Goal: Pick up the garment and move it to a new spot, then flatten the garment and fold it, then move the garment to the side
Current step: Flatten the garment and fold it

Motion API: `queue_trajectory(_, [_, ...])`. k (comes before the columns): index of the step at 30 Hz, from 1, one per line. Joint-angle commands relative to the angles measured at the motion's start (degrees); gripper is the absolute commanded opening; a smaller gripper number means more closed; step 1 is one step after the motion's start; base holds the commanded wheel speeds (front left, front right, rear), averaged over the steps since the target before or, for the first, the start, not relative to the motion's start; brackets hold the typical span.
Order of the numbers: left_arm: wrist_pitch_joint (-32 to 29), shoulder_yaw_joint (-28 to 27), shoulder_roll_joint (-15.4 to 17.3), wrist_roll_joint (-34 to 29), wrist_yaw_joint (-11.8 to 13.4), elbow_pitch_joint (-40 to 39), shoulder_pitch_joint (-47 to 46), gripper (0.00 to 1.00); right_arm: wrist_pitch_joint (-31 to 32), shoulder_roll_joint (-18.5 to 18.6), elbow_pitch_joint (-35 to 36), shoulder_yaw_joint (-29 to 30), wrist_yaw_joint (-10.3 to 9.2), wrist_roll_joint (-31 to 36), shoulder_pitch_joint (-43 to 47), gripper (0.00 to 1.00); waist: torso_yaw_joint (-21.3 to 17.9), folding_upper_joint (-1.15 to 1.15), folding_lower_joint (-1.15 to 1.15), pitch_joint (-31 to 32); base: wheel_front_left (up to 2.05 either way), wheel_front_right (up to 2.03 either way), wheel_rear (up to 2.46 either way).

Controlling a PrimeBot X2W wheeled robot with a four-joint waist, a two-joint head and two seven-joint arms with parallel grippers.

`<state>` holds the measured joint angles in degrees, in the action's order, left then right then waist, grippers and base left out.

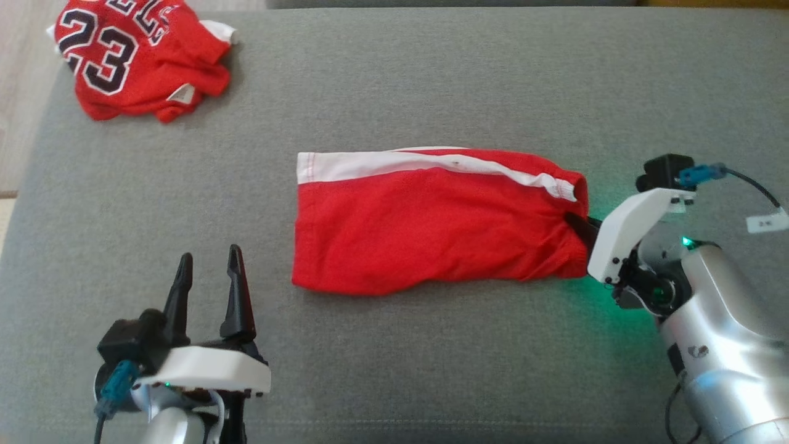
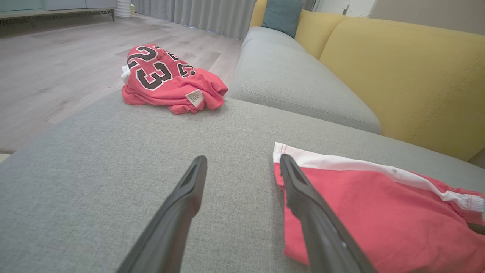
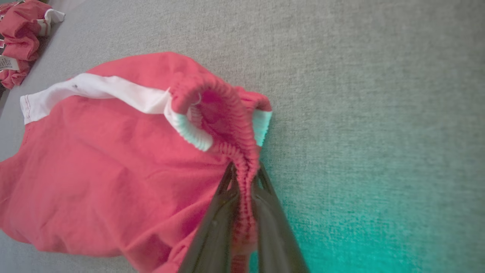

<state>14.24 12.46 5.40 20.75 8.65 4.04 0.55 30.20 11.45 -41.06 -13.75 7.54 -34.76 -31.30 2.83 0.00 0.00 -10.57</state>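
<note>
- The right hand is closed narrowly on the red shorts. Its two dark fingers pinch the gathered elastic waistband, which stands up in a loop just beyond the fingertips.
- In the head view the same hand meets the shorts at their right end. The pale forearm slants away to the lower right, and a green glow falls on the fabric beside it.
- The shorts lie lengthwise across the middle of the grey sofa cushion. They are mostly flat, with a white stripe along the far edge.
- The left hand is spread wide and holds nothing. It sits at the lower left, near the hem end of the shorts but apart from it.
- From the left wrist, the fingers point across bare cushion, with the shorts just to their right.
- A crumpled red jersey numbered 23 lies at the far left corner of the cushion, well apart from the shorts.
- Beyond it are a wooden floor and a yellow backrest.
</note>
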Motion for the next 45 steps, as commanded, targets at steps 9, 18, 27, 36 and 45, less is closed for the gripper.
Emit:
queue_trajectory(9, [0.7, -1.1, 0.0, -0.6, 0.1, -1.2, -3.0, 1.0, 2.8, 9.3, 5.4, -3.8, -0.05, -3.5, -3.7, 0.0, -4.3, 0.0, 0.0, 0.4, 0.0, 0.0, 0.0])
queue_trajectory(18, [0.7, -0.8, 0.0, -0.5, -0.1, -0.6, -3.7, 1.0, 5.1, 14.3, 9.9, -1.7, -0.05, -5.8, -1.4, 0.0, -6.1, 0.0, 0.0, 0.1, 0.0, 0.0, 0.0])
queue_trajectory(27, [0.7, -0.3, 0.3, -0.6, -0.4, -0.1, -4.2, 1.0, 7.3, 9.3, 19.1, -5.2, -0.05, -12.2, 0.6, 0.0, -5.5, 0.0, 0.0, 0.4, 0.0, 0.0, 0.0])
queue_trajectory(36, [0.7, 0.1, 0.2, -0.2, -0.4, 0.1, -4.4, 1.0, 8.8, 3.7, 27.1, -9.8, -0.05, -17.4, 1.7, 0.0, -3.3, 0.0, 0.0, 0.8, 0.0, 0.0, 0.0])
queue_trajectory(45, [0.7, 0.8, -0.3, 0.2, -0.6, 0.7, -4.9, 1.0, 5.5, -3.2, 22.1, -12.3, -0.05, -14.7, -0.5, 0.0, -0.4, 0.0, 0.0, 0.6, 0.0, 0.0, 0.0])
